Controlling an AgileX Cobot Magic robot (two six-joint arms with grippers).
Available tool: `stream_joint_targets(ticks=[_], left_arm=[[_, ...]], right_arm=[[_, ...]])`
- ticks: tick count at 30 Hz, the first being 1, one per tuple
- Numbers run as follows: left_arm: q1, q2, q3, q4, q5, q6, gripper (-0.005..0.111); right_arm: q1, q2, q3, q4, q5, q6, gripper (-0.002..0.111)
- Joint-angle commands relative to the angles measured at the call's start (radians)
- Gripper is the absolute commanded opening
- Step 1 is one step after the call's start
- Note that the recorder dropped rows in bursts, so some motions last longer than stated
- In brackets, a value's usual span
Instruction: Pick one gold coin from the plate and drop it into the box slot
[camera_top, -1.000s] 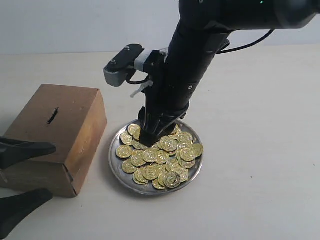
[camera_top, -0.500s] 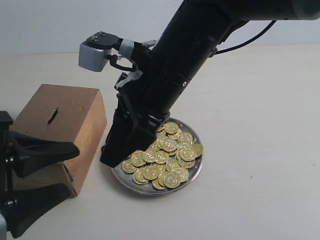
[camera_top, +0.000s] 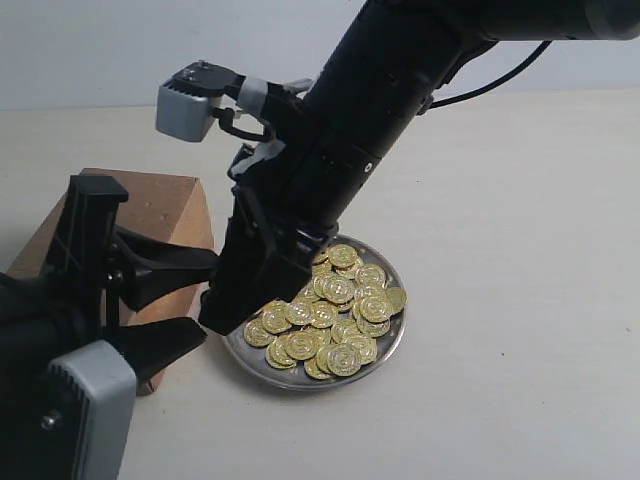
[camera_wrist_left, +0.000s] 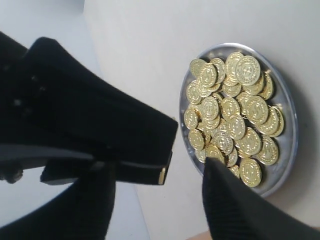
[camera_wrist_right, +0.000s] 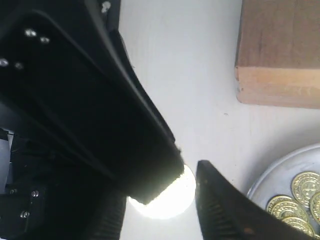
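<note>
The silver plate (camera_top: 300, 384) holds several gold coins (camera_top: 335, 310). My right gripper (camera_top: 232, 315) hangs just off the plate's left rim, beside the brown box (camera_top: 160, 205). It is shut on one gold coin (camera_wrist_right: 175, 197), a glaring disc between its fingers in the right wrist view. In the left wrist view that coin (camera_wrist_left: 162, 175) shows edge-on at the black tip. My left gripper (camera_top: 205, 298) stands open in front of the box, its fingers (camera_top: 160, 345) spread toward the right gripper. The box's slot is hidden behind the left arm.
The left arm's grey wrist housing (camera_top: 80, 420) fills the lower left corner. The right arm's grey camera block (camera_top: 188, 102) juts out above the box. Bare beige tabletop (camera_top: 500, 300) lies right of the plate (camera_wrist_left: 292, 125). The box's corner (camera_wrist_right: 280, 50) shows in the right wrist view.
The right gripper rose off the coin pile and swung left past the plate's rim. The left gripper has since moved up in front of the box, covering the slot.
</note>
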Motion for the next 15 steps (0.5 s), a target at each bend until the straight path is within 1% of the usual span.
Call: stream_joint_targets(ticks=[1, 8, 12, 15], left_arm=[[-0.006, 0.017, -0.009, 0.013, -0.014, 0.0, 0.036], [-0.006, 0.017, -0.009, 0.034, -0.012, 0.0, 0.017], [-0.006, 0.017, -0.009, 0.041, -0.012, 0.002, 0.0], [-0.006, 0.017, -0.009, 0.045, -0.012, 0.002, 0.0]], right_arm=[[-0.004, -0.007, -0.005, -0.016, 0.004, -0.012, 0.034], [-0.004, -0.007, -0.005, -0.02, 0.004, -0.012, 0.034], [-0.004, -0.007, -0.005, -0.02, 0.004, -0.012, 0.034], [-0.004, -0.007, -0.005, -0.02, 0.004, -0.012, 0.034]])
